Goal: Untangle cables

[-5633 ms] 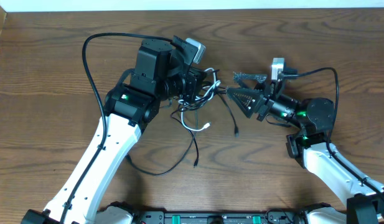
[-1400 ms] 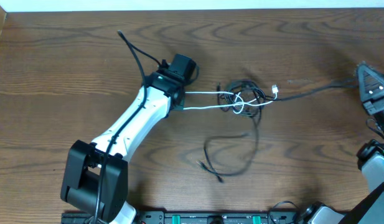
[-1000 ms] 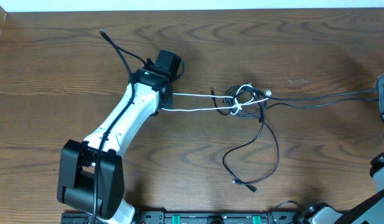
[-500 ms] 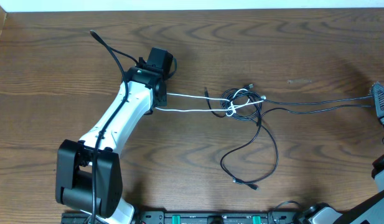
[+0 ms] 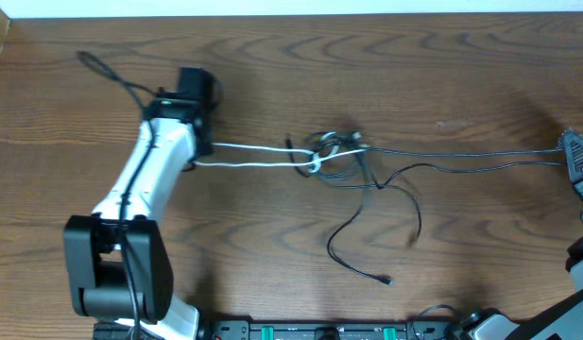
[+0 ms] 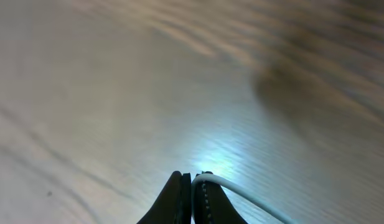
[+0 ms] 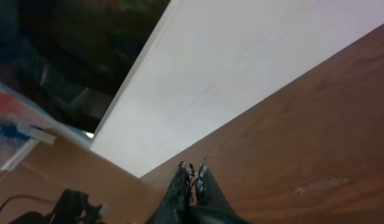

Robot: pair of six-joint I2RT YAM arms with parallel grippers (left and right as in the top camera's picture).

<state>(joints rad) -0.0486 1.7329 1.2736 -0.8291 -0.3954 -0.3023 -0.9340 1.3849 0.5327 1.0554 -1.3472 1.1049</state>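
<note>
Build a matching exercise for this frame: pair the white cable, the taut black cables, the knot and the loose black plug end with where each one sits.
Things:
1. white cable
2. taut black cables
3. knot
4. loose black plug end

Places:
A. lying free on the table, toward the robot's side
B. pinched in the shut right gripper at the right edge
C. mid-table, where white and black cords cross
D. pinched in the shut left gripper

Pairs: 1-D, 2-B, 3-C, 4-A
</note>
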